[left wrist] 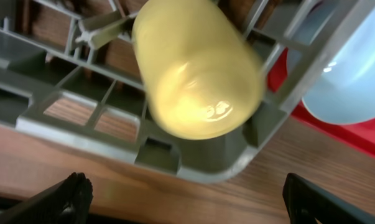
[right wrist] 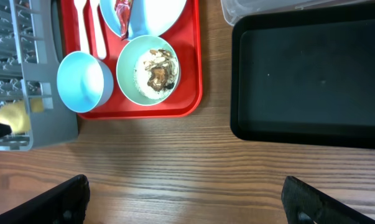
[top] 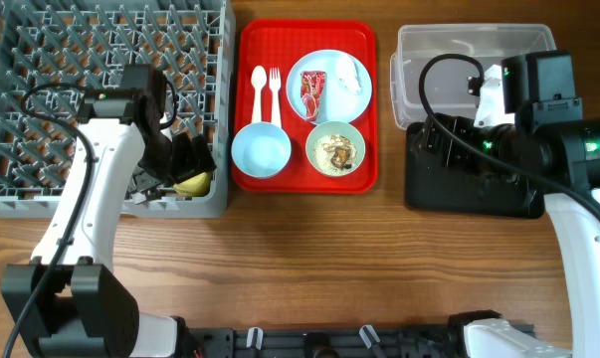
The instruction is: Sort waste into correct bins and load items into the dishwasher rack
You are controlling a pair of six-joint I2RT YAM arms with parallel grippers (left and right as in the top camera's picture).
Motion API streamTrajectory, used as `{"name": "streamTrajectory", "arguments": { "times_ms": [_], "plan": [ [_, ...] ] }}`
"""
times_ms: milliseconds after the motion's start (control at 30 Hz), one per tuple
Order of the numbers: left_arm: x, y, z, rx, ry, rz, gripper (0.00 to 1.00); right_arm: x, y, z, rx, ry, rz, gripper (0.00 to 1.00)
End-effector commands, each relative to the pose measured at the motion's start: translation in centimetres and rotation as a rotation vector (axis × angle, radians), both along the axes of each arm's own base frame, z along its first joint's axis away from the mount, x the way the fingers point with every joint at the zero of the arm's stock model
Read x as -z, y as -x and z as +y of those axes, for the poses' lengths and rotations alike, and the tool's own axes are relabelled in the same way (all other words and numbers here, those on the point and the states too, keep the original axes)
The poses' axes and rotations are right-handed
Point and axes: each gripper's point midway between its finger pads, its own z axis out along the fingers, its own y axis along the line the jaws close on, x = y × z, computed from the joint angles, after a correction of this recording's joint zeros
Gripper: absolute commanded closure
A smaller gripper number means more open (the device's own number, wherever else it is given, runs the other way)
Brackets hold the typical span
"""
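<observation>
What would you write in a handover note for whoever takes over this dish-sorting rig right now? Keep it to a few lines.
Left gripper open above a corner of the rack; right gripper open, holding nothing, near the black tray.
Done: yellow cup lies in the rack.
To do: plate with red wrapper and tissue, blue bowl, mint bowl with food scraps, white cutlery, all on the red tray.
Black tray bare; clear tub partly hidden.

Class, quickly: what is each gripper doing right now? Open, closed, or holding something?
Left gripper: open, holding nothing; the yellow cup lies in the dishwasher rack, not between its fingers.
Right gripper: open, holding nothing.
</observation>
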Motion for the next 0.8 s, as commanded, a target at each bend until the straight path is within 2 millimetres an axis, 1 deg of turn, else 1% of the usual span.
{"name": "streamTrajectory", "arguments": {
  "times_ms": [0,100,133,167,200,233,267,333,367,400,433,467,500,533,600,633,667,700,767],
  "plan": [
    [-3.8,-1.8,-0.4,-0.006,0.017,-0.08,0.0,-0.3,0.1,-0.2,-0.014,0.02,-0.016,0.0],
    [-7.5,-2.6,-0.4,0.0,0.02,-0.158,0.0,-0.5,0.2,0.5,-0.034,-0.021,-0.015,0.0],
    [-8.7,-2.9,-0.6,0.02,0.028,-0.19,0.0,-0.7,0.2,1.2,-0.057,-0.053,-0.019,0.0],
    [-9.9,-3.0,-0.9,0.035,0.032,-0.223,0.0,-1.1,0.2,2.3,-0.11,-0.101,-0.036,0.0],
    [-11.2,-3.2,-1.6,0.066,0.05,-0.263,0.01,-1.6,0.2,3.1,-0.147,-0.143,-0.05,0.0],
    [-11.9,-3.2,-2.0,0.083,0.059,-0.284,0.01,-1.9,0.1,3.7,-0.162,-0.174,-0.058,0.0],
    [-12.6,-3.0,-2.8,0.121,0.068,-0.311,0.0,-2.5,0.2,4.9,-0.199,-0.229,-0.07,0.01],
    [-13.4,-2.2,-3.9,0.162,0.075,-0.331,0.0,-3.3,0.4,7.0,-0.269,-0.298,-0.088,0.05],
    [-13.6,-1.8,-4.4,0.178,0.077,-0.334,0.0,-3.4,0.5,7.6,-0.289,-0.306,-0.091,0.09],
    [-14.0,-1.4,-5.1,0.203,0.081,-0.343,0.01,-3.2,0.6,8.5,-0.294,-0.302,-0.085,0.12],
    [-14.2,-1.1,-5.6,0.222,0.085,-0.352,0.01,-2.8,0.4,8.9,-0.27,-0.284,-0.071,0.14],
    [-14.4,-0.9,-6.1,0.24,0.088,-0.361,0.02,-2.1,0.2,9.0,-0.24,-0.248,-0.061,0.14],
    [-14.6,-0.7,-7.1,0.276,0.093,-0.369,0.04,-0.9,-0.4,8.6,-0.164,-0.163,-0.045,0.14],
    [-14.4,-0.5,-7.8,0.301,0.095,-0.366,0.04,-0.4,-0.7,8.4,-0.134,-0.131,-0.041,0.14],
    [-13.9,-0.2,-8.2,0.321,0.067,-0.348,0.06,-0.6,-1.0,8.6,-0.14,-0.136,-0.054,0.14],
    [-13.5,0.0,-8.1,0.309,0.044,-0.33,0.08,-0.9,-1.3,9.2,-0.168,-0.157,-0.073,0.14],
    [-13.3,0.4,-7.7,0.283,0.014,-0.312,0.08,-1.2,-1.4,9.6,-0.193,-0.176,-0.087,0.17],
    [-13.3,0.5,-7.5,0.276,-0.001,-0.306,0.08,-1.3,-1.6,10.0,-0.201,-0.192,-0.094,0.28],
    [-13.7,0.6,-6.9,0.258,-0.024,-0.322,0.08,-1.3,-1.9,10.8,-0.221,-0.213,-0.094,0.4]
  ]
}}
